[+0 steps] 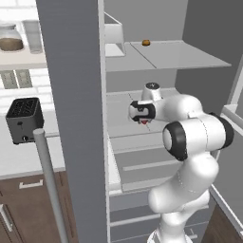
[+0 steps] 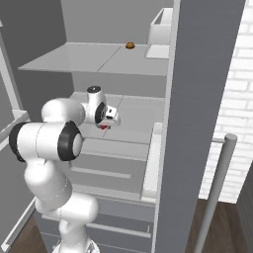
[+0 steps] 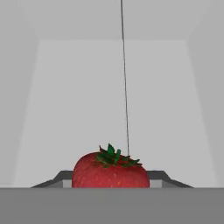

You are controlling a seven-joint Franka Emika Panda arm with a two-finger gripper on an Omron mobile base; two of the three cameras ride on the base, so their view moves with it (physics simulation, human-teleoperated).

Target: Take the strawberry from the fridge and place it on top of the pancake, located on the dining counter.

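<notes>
Strawberry (image 3: 110, 171) on fridge (image 1: 190, 59) middle shelf, dead between our gripper (image 3: 111, 180) fingertips, leaf cap up. Jaws flank it; can't tell if clamped. We judge lift straight out next.

White brick wall (image 2: 232, 99), brown cabinets (image 1: 28, 209), toaster (image 1: 23, 119).

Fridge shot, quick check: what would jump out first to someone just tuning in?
The white arm reaching into the open fridge, its gripper down on the middle shelf. Between its fingertips sits the bright red strawberry, close in the hand view. A small brown lump rests on the upper shelf.
</notes>
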